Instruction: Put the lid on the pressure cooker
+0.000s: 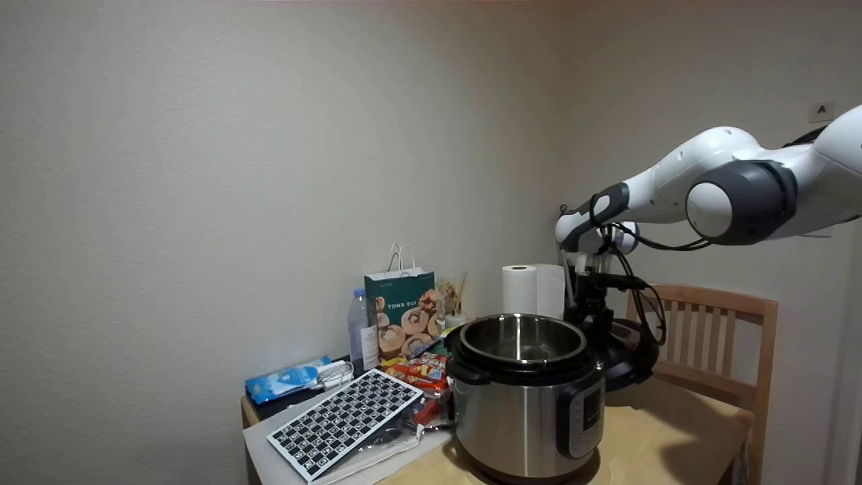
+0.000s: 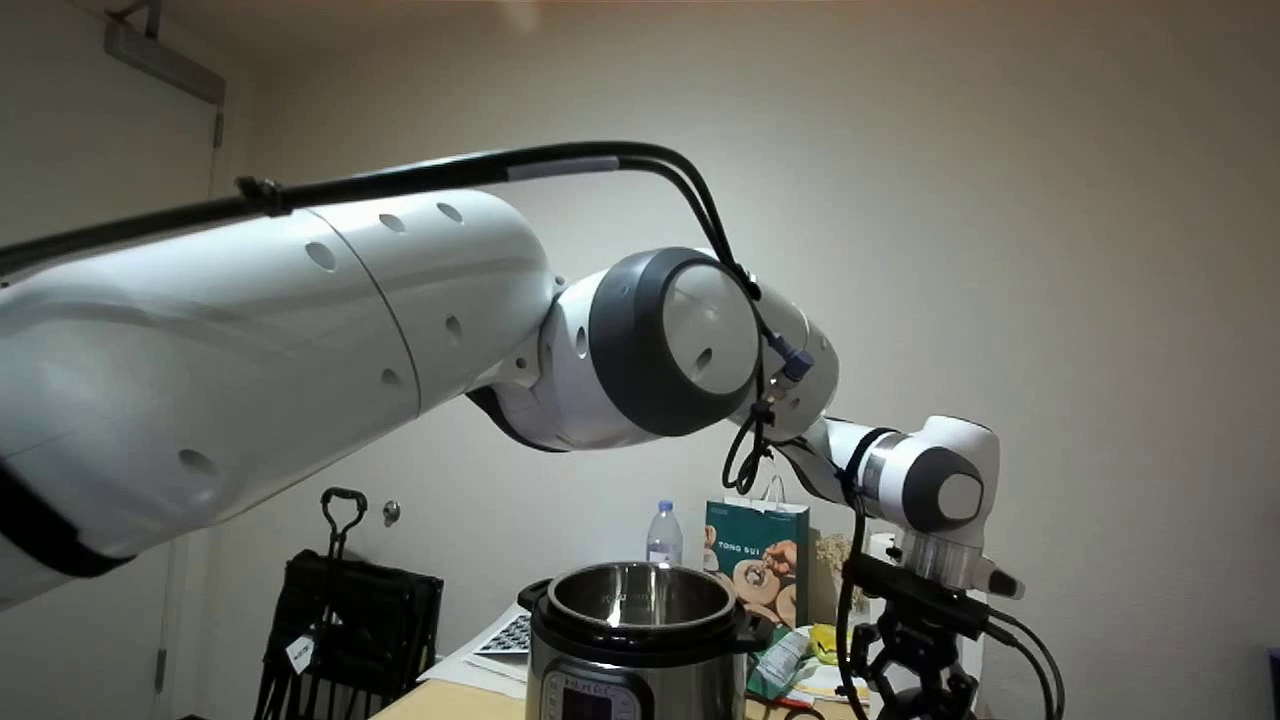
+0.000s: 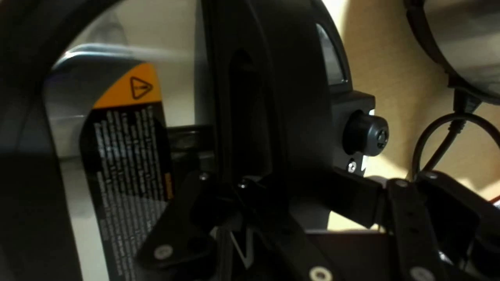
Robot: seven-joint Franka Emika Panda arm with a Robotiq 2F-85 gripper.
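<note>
That white arm (image 2: 300,330) stretches well out over the worktop (image 1: 673,421), a wooden chair (image 1: 714,296) by one edge. The pressure cooker (image 1: 518,424) stands lidless, further in from that edge. Between cooker and edge, tilted, is the black lid (image 1: 626,366), the gripper (image 3: 295,191) clamped firmly on its raised handle (image 3: 273,117).

Free room lies above the pressure cooker (image 1: 518,412); red packets (image 1: 424,370) (loosely heaped) lie near.
</note>
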